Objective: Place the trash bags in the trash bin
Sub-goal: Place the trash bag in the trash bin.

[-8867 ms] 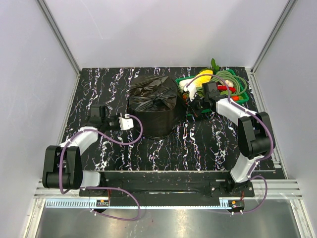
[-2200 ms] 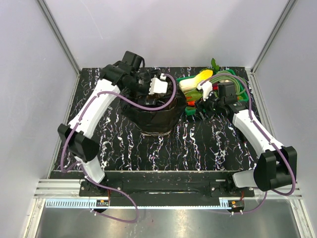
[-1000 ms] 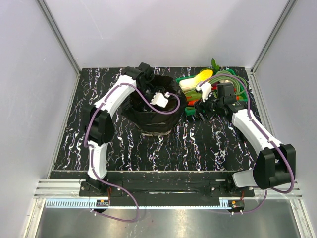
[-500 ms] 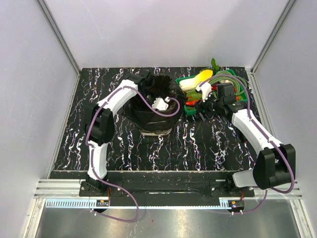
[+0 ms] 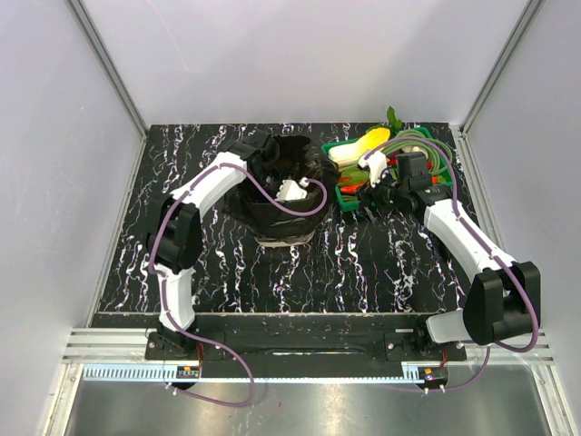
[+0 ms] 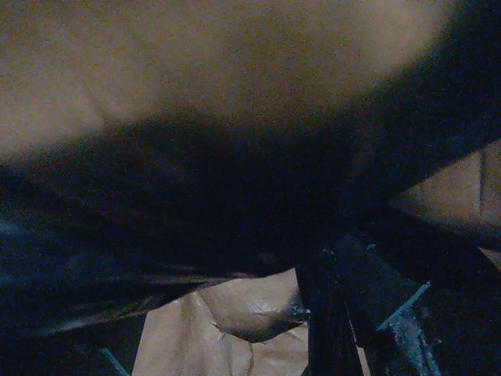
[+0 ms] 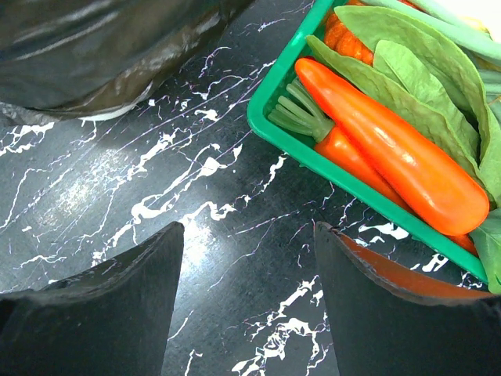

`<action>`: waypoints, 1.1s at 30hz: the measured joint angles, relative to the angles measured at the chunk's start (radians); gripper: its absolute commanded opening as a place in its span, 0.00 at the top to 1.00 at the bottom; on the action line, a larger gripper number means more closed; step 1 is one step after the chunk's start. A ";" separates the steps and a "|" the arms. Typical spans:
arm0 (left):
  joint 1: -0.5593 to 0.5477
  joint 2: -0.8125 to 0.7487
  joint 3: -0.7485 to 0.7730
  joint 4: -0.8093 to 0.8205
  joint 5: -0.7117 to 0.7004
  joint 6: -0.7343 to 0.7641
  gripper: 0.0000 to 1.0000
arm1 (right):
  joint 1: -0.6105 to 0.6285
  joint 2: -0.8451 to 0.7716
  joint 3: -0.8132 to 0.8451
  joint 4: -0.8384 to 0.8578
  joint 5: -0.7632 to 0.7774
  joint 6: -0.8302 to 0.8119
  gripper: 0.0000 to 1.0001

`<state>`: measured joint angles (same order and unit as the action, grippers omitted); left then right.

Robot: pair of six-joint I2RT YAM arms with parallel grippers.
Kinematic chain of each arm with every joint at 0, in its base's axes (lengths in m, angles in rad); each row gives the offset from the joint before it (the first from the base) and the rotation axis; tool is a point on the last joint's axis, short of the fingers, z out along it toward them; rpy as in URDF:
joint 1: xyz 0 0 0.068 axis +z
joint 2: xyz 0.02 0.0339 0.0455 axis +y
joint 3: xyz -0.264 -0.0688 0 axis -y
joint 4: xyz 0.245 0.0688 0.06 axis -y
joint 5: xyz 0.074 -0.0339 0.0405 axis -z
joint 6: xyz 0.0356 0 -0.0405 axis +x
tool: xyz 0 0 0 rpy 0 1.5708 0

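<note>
Step in hand: left gripper (image 5: 290, 191) is down inside the trash bin (image 5: 283, 241), pressing the black trash bag (image 5: 259, 204) into its mouth; claw buried in plastic, so I cannot tell whether it is wide or narrow; judgement: press toward the floor, withdraw without snagging film; right gripper (image 7: 246, 235) hangs spread wide and empty, just beside the green vegetable tray (image 7: 270, 117); in the earliest frame the bag lay stretched over the mouth and the left arm sat low at left.
</note>
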<state>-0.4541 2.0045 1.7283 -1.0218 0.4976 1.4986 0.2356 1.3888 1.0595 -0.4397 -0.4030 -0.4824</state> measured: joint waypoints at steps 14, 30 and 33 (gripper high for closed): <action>-0.034 -0.013 -0.026 0.043 -0.126 -0.024 0.08 | 0.000 0.002 -0.001 0.000 0.000 0.000 0.27; -0.043 0.002 -0.016 0.031 -0.194 -0.021 0.07 | 0.000 0.002 -0.007 0.000 0.000 -0.002 0.27; -0.043 -0.004 -0.024 0.047 -0.211 -0.021 0.07 | 0.000 0.002 -0.007 0.000 0.000 -0.002 0.27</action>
<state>-0.4969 2.0003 1.7042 -0.9749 0.2871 1.4776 0.2356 1.3911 1.0523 -0.4393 -0.4030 -0.4847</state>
